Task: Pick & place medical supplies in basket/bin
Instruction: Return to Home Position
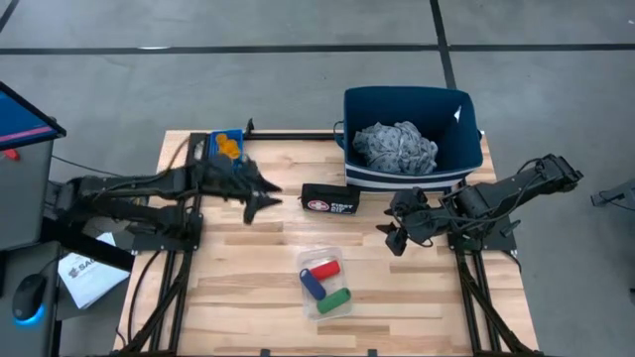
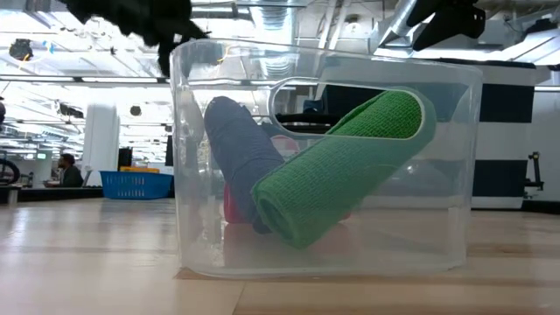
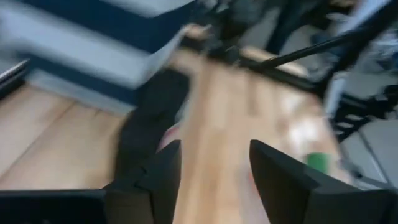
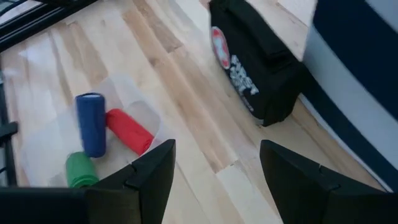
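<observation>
Tabletop: rolls well apart from left jaws, right jaws; both parted.

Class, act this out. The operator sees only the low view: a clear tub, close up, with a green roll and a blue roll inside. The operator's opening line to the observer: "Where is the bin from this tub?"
Observer: The navy bin stands at the table's edge on the right arm's side, away from the clear tub. A grey cloth lies in it.
Operator: Is either tool holding anything?
Observer: No. The left tool and the right tool are both open and empty.
Operator: Anything between tub and bin?
Observer: A black first-aid pouch lies just in front of the bin.
</observation>
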